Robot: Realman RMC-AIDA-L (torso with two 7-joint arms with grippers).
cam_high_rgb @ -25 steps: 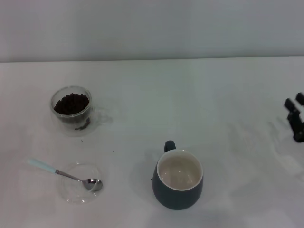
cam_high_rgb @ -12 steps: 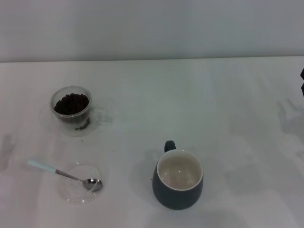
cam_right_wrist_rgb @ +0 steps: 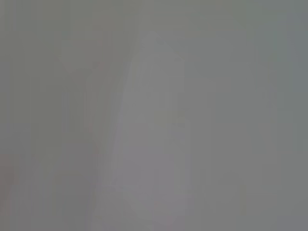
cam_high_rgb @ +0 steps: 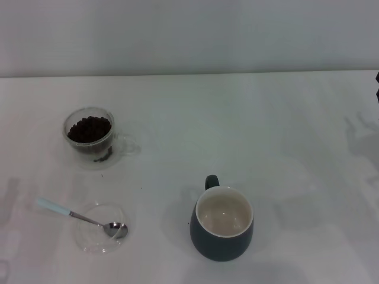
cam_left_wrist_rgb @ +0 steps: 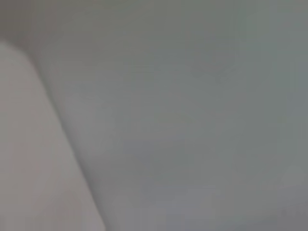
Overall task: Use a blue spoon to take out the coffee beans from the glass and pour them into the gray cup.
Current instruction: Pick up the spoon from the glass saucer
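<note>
Right gripper (cam_high_rgb: 377, 86) barely visible: only a dark sliver at the far right edge of the head view, well away from everything; cannot tell whether apart or together. Left gripper nowhere in view; both wrist views blank pale grey

Judged step: the very start, nothing grasped yet. Spoon (cam_high_rgb: 80, 216) lying untouched at near left, metal bowl resting in a shallow clear dish (cam_high_rgb: 87, 241), pale blue handle sticking out over the rim toward the left and slightly away. Glass (cam_high_rgb: 90, 137) farther back on the left, apart from the dish, heaped with dark beans (cam_high_rgb: 89, 128), clear handle pointing right. Cup (cam_high_rgb: 222, 223) near centre, well right of the dish, cream inside bare, loop handle pointing away from the robot

Next move, as a guess: reaching for the blue handle, most likely with the left arm as the nearer one, pinching the part clear of the dish rim and lifting without dragging the dish

Room for moving: plenty. White table (cam_high_rgb: 249, 130) wide open between glass, dish and cup; broad bare stretch on the right. Back edge of table meeting a plain wall, far from all items. Dish and cup close to the near edge of the view
</note>
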